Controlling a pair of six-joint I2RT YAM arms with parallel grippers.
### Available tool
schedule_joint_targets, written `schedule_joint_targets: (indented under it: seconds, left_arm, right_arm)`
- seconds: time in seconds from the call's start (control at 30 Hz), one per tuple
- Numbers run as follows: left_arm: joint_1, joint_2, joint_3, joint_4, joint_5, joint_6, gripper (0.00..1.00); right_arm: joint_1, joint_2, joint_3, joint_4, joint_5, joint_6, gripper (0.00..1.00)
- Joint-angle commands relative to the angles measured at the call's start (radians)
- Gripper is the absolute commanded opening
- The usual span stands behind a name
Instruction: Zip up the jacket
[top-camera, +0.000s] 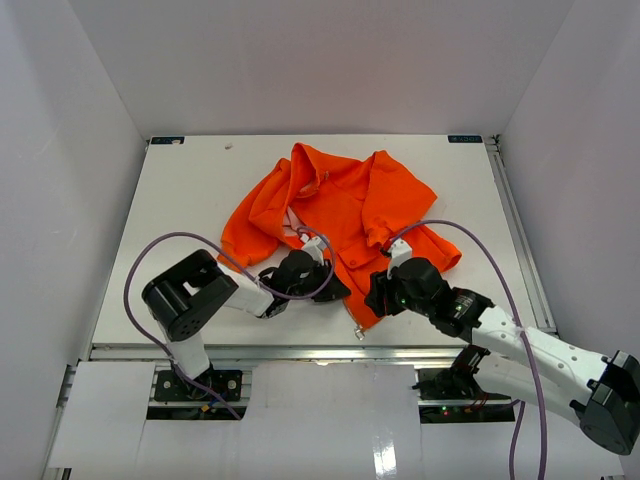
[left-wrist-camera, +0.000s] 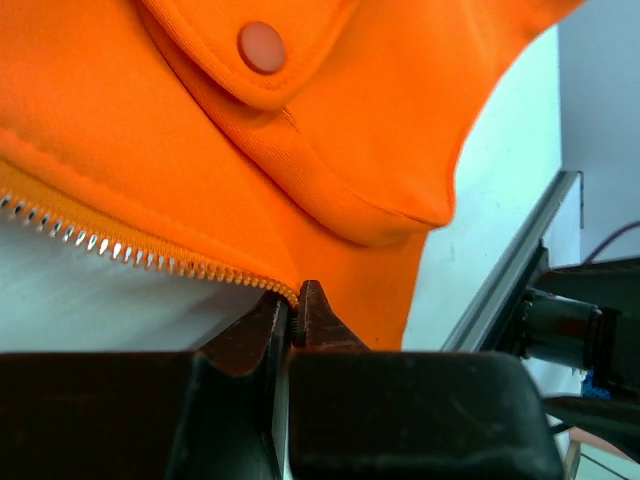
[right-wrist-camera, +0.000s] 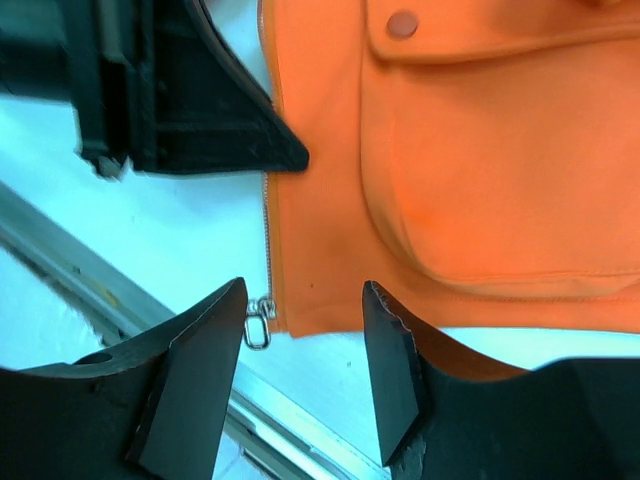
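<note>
Bright orange soft-fabric jacket (top-camera: 340, 205) lies rumpled in the middle of the white table (top-camera: 180, 200), its snap-buttoned pocket (right-wrist-camera: 500, 180) facing up, as we work at the bottom of the zipper. Our left pincer (left-wrist-camera: 297, 300) is pinched nearly shut on the toothed zipper edge (left-wrist-camera: 120, 250), a little way up from the hem. Our right pincer (right-wrist-camera: 300, 300) stands wide at the hem corner, with the small metal zipper pull (right-wrist-camera: 258, 322) just beside one finger and not yet gripped. We judge the step in hand to be taking hold of the slider. Next the right pincer must shift onto that tiny ring, close on it, and draw it toward the collar while the left keeps the fabric taut. We cannot tell whether the opposite row of teeth is seated.
</note>
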Motion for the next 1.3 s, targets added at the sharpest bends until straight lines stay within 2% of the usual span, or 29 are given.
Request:
schedule_joint_targets:
  seconds: [0.0,0.13,0.4,0.57,0.7,0.87,1.03,1.17,1.27]
  left_arm:
    - [-0.005,-0.128,-0.021,0.141,0.106,0.128,0.01]
    - [-0.004,-0.194,-0.052,0.195,0.158,0.175,0.0]
    - [-0.004,-0.31,-0.09,0.25,0.224,0.258,0.0]
    - [-0.002,-0.324,-0.102,0.262,0.26,0.266,0.0]
    - [-0.002,-0.313,-0.108,0.29,0.271,0.239,0.0]
    - [0.0,-0.299,-0.089,0.319,0.296,0.193,0.0]
    - [0.001,-0.29,-0.061,0.289,0.294,0.162,0.0]
    - [0.001,-0.281,-0.046,0.256,0.276,0.148,0.0]
    - [0.0,-0.281,-0.03,0.197,0.233,0.152,0.0]
  right_arm:
    - [0.004,-0.093,-0.072,0.159,-0.204,-0.077,0.58]
    - [0.003,-0.153,-0.124,0.218,-0.255,-0.08,0.6]
    - [0.003,-0.117,-0.129,0.274,-0.277,-0.128,0.64]
    - [0.003,-0.181,-0.176,0.349,-0.223,-0.138,0.65]
    - [0.004,-0.199,-0.227,0.471,-0.234,-0.146,0.68]
    - [0.005,-0.121,-0.173,0.401,-0.129,-0.123,0.7]
    - [0.027,-0.111,-0.2,0.431,-0.039,-0.069,0.72]
    - [0.076,-0.112,-0.2,0.43,0.08,-0.044,0.72]
    - [0.128,-0.128,-0.176,0.399,0.221,-0.018,0.68]
